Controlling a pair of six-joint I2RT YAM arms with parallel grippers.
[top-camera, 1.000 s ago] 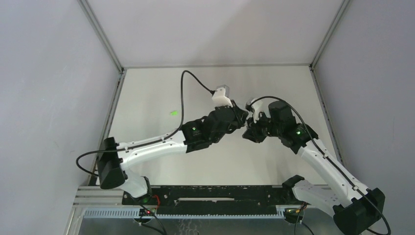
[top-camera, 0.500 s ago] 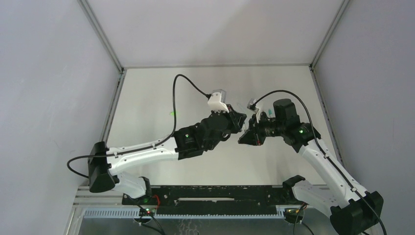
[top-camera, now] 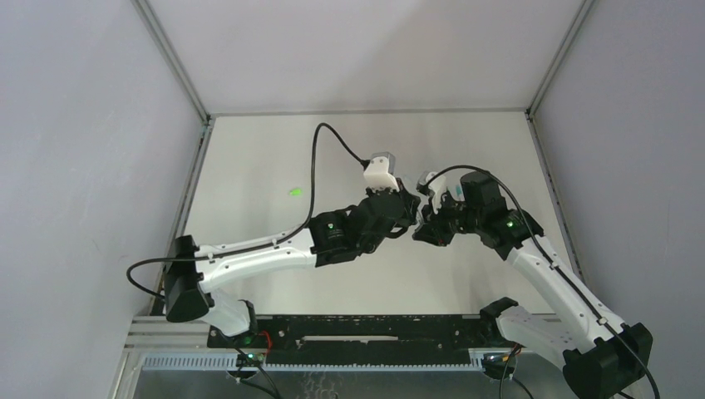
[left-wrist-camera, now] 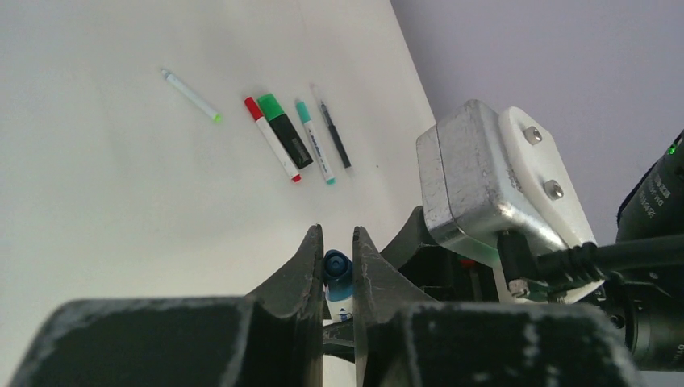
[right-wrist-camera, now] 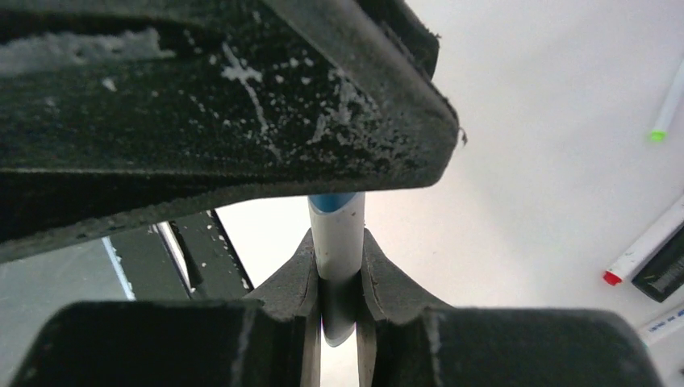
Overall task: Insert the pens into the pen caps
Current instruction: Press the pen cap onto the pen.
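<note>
L end effector clenched on short blue plastic cap; R end effector grasping thin white pen, long axis straight out betw. fingers, blue end twd L.

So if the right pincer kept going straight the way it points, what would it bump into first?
Probably the left pincer, right in front; the right pincer's white pen seems to meet the blue cap held there.

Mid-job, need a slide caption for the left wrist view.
Left fingers pinch a blue cap, with five pens lying on the white table beyond.
</note>
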